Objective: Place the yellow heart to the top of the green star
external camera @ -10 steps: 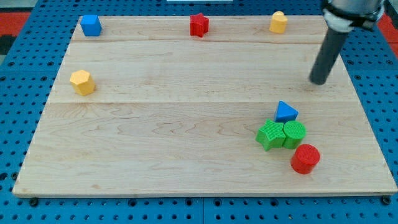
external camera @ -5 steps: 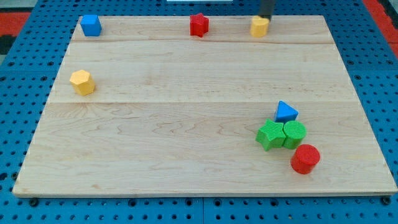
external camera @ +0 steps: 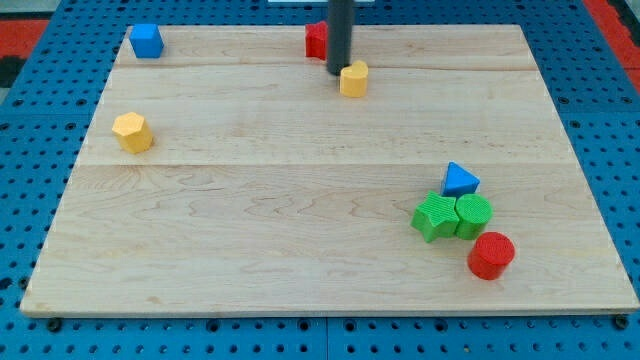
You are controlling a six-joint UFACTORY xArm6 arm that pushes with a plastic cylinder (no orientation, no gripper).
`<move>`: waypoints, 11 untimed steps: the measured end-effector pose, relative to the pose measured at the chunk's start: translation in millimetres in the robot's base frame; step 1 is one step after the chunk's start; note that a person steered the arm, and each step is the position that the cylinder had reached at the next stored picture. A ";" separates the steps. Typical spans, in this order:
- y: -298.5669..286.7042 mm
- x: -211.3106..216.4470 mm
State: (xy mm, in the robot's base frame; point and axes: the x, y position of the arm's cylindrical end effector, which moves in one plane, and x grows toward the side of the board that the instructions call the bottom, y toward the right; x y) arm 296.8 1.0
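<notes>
Near the view's top centre of the table (external camera: 250, 250), my tip (external camera: 338, 72) sits just to the view's left of the yellow heart (external camera: 354, 78), touching or nearly touching its upper-left edge. The rod carries no gripper, so there is no open or closed state to record. Behind the rod, at the top edge, the red star (external camera: 317, 39) is partly hidden.

Well apart, toward the view's lower right, lies the green star (external camera: 435, 216), touching the green cylinder (external camera: 474, 215) on its right. The blue triangle (external camera: 460, 180) sits just above that pair, and the red cylinder (external camera: 491, 254) just below the green cylinder.

At the view's left: blue cube (external camera: 146, 41) in the top corner, yellow hexagon (external camera: 132, 131) lower down near the left edge.
</notes>
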 end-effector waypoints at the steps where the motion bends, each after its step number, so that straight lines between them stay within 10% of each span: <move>1: 37.3 38.2; 3: 1.6 10.0; 5: 119.3 54.5; 7: 55.3 21.8; 9: 140.6 -17.8; 11: 143.3 62.3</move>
